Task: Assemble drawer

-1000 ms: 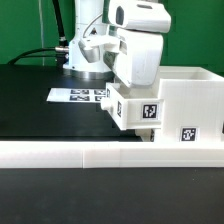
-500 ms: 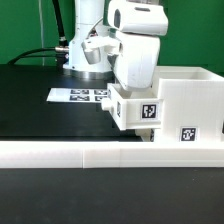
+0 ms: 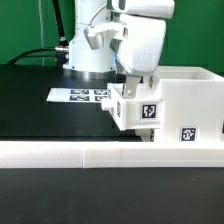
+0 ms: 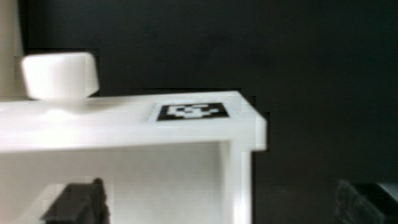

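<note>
The drawer's small white box (image 3: 133, 108), with a square marker on its front, sits against the larger white casing (image 3: 190, 95) at the exterior view's right, apparently partly pushed in. My gripper (image 3: 135, 86) hovers just above the box, open and empty. In the wrist view the box (image 4: 125, 135) shows its marker (image 4: 192, 111) and a white knob (image 4: 57, 75). My gripper (image 4: 222, 205) has its dark fingertips (image 4: 75, 203) spread wide, one over the white box and the other over the black table.
A long low white border wall (image 3: 100, 153) runs along the front of the black table. The marker board (image 3: 80, 95) lies flat behind the box, near the arm's base (image 3: 90, 55). A green backdrop stands behind.
My gripper has risen straight up from the small box, which stays in place against the casing.
</note>
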Controlling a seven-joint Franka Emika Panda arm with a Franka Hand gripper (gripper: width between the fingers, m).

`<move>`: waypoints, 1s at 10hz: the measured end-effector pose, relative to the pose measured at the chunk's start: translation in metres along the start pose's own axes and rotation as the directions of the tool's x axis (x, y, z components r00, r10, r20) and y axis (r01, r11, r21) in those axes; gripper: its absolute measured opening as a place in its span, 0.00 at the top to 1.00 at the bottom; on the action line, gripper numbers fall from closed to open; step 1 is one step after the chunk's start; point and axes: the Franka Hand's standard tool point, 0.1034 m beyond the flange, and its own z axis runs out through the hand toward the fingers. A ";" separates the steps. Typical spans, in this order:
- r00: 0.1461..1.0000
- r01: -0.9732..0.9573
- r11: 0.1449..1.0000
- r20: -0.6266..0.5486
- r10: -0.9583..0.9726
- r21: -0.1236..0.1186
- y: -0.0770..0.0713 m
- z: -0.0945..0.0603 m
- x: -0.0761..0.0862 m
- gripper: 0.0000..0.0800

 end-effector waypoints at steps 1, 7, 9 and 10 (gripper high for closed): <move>1.000 -0.002 1.000 0.009 0.002 0.004 0.002 -0.008 -0.003 0.19; 0.999 0.029 0.999 0.029 -0.030 0.026 0.001 -0.011 -0.037 0.19; 0.999 0.042 0.999 0.023 -0.043 0.032 0.001 -0.008 -0.039 0.19; 0.997 0.072 0.997 0.015 -0.072 0.037 0.007 0.000 -0.041 0.19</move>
